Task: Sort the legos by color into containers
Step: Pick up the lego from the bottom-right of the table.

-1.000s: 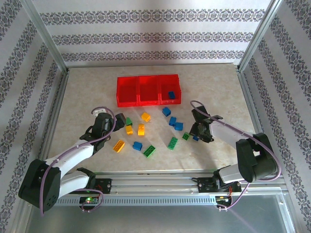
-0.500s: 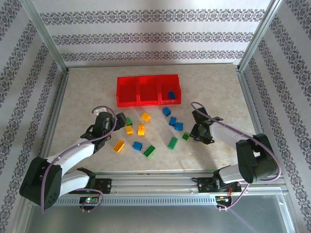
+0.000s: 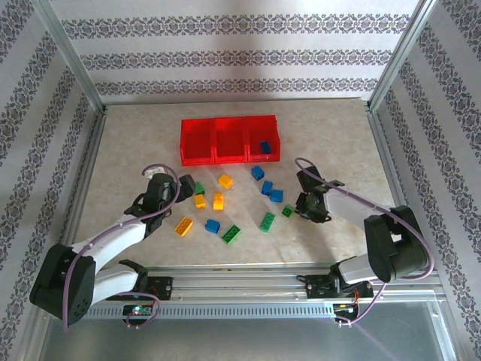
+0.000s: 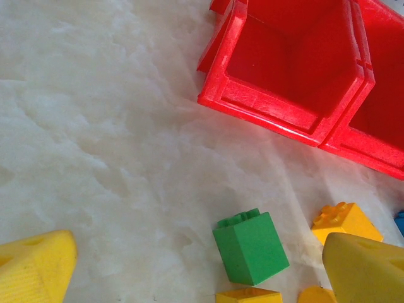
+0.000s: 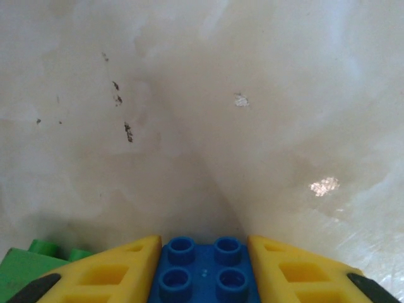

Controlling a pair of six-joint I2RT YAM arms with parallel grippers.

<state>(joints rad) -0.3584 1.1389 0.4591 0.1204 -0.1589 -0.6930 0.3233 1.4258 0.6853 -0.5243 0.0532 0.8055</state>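
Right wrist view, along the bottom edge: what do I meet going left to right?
green lego → yellow fingertip → blue lego → second yellow fingertip

no readable text or labels (numbers neither)

Bright, even light from above washes the counter (image 3: 338, 143) pale; shadows are faint. Small glare spots dot the right wrist view (mid-right), where the near blue lego (image 5: 205, 271) and yellow fingers (image 5: 107, 274) blur softly.
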